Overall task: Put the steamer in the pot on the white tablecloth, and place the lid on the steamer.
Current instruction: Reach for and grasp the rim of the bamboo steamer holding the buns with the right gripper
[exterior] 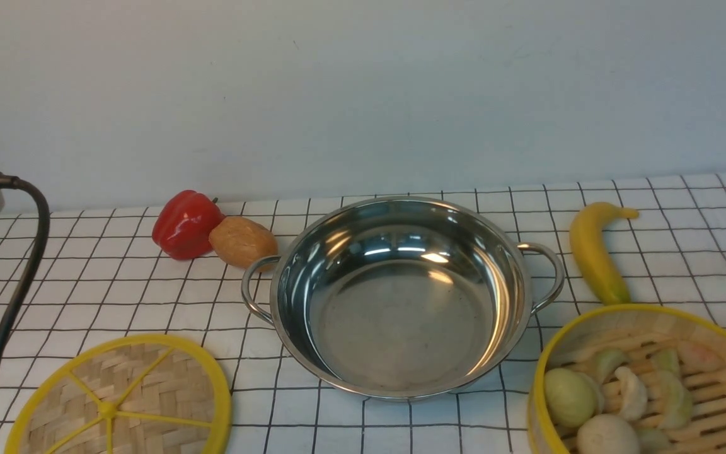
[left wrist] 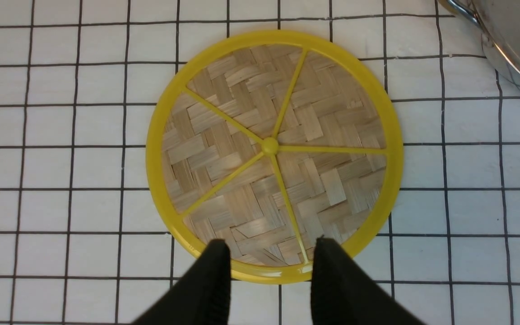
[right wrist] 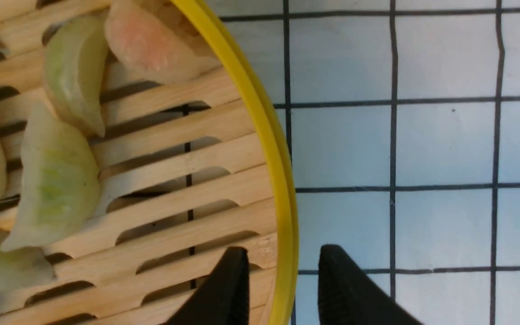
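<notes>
Gridded white tablecloth (exterior: pixel 117 271) beneath shiny pot (exterior: pixel 401 315)

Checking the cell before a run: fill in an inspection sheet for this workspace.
Surface: white tablecloth, black grid, lying flat.
Job's things: pot empty, centre; steamer holding toy dumplings, right of the pot, not in it; lid flat on the cloth at the left.
Clutter: red pepper beside a brown potato-like piece, behind the pot's left handle; banana right of the pot.
Grippers: left gripper open above the lid's edge; right gripper open, straddling the steamer's wall.
Cables: black cable hanging at the left edge.
Surroundings: plain pale wall.
</notes>
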You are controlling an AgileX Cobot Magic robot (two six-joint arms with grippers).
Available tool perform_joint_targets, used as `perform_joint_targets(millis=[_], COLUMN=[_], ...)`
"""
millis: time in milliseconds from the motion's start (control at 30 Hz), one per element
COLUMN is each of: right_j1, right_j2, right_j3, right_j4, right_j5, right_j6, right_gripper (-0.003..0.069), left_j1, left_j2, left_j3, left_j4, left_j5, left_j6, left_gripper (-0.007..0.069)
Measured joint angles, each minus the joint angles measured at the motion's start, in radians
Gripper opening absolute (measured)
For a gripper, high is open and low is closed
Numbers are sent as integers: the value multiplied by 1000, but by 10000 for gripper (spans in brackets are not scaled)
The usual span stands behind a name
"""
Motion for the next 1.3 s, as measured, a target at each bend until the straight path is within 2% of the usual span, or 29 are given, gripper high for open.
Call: perform_joint_targets(millis=[567, 733, 833, 1133, 1300], right_j1=[0, 0, 0, -1, -1], right_j2=[171, 171, 171, 171, 172], right_j3=[0, 0, 0, -4, -94], right_j4=[0, 0, 1, -11, -27], right_j5=[-52, -51, -44, -18, 130], right_j6=[16, 18, 29, 18, 15], right_gripper=[230, 156, 68, 61, 61], left_j1=[0, 0, 0, 0, 0], left_j2=[0, 0, 0, 0, 0], left_j3=[0, 0, 0, 0, 0], left_j4=[-38, -38, -38, -41, -41], left_j5=[0, 0, -5, -12, -12], left_j6=[4, 7, 7, 8, 8], left_gripper=[243, 243, 243, 243, 243])
